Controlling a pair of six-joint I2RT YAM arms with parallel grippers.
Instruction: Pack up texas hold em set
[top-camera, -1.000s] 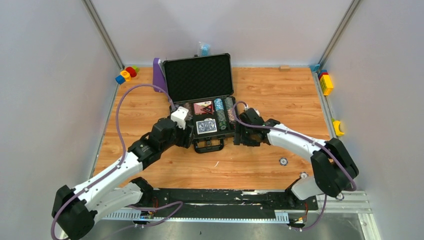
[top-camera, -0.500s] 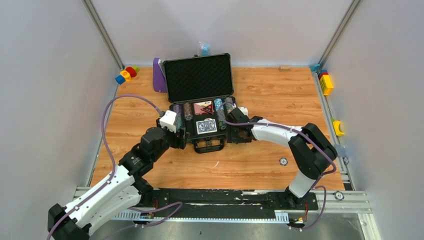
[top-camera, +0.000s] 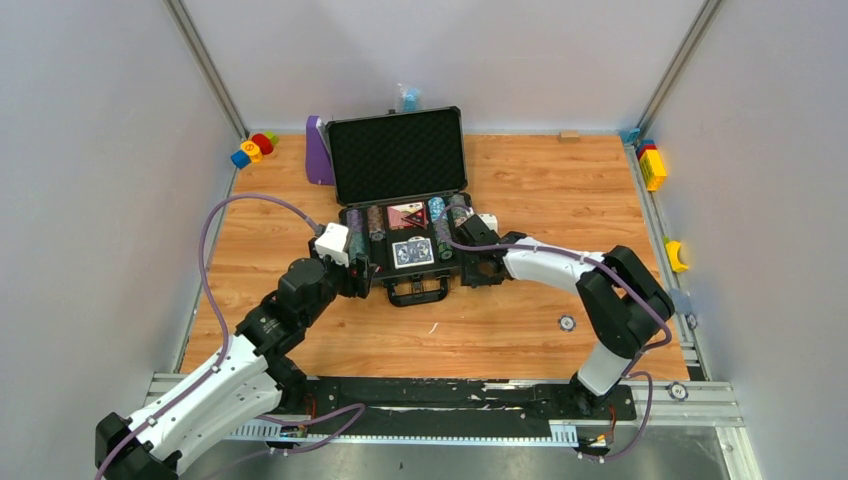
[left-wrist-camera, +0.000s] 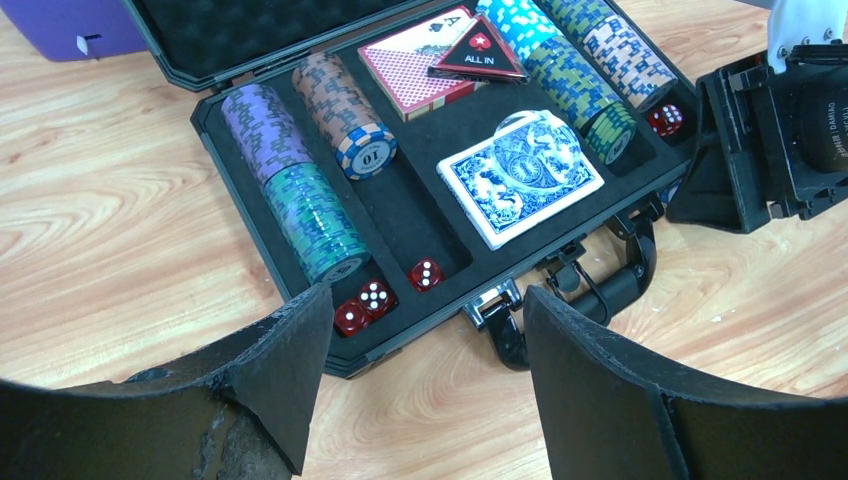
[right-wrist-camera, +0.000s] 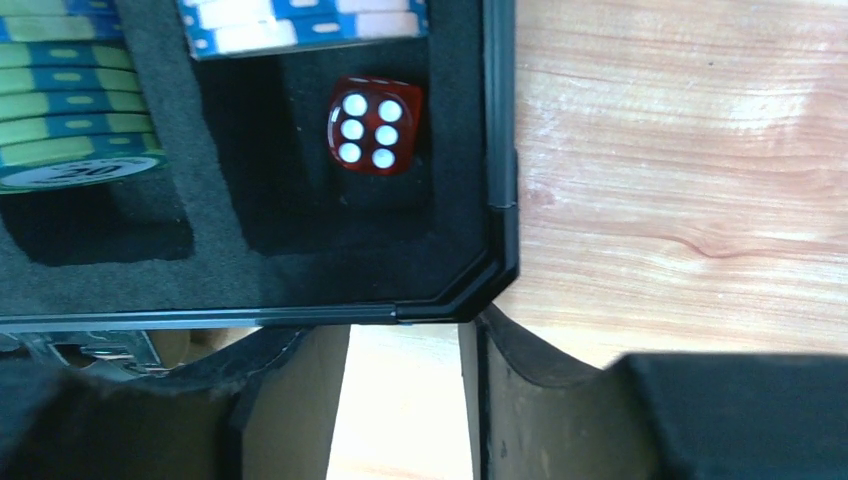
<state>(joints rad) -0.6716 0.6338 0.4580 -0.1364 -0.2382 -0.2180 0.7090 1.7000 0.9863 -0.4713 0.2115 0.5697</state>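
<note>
Dark grey briefcase (top-camera: 398, 155) is lying open on the table (top-camera: 560, 190), its lid standing at 12 o'clock, with poker chips (left-wrist-camera: 310, 215), a blue card deck (left-wrist-camera: 520, 175) and a red die (right-wrist-camera: 375, 125) sitting in its foam. The left gripper (left-wrist-camera: 425, 315) is hovering wide apart and empty at the case's 7 o'clock corner. The right gripper (right-wrist-camera: 405, 350) is waiting at the 5 o'clock corner, fingers parted, gripping nothing.
</note>
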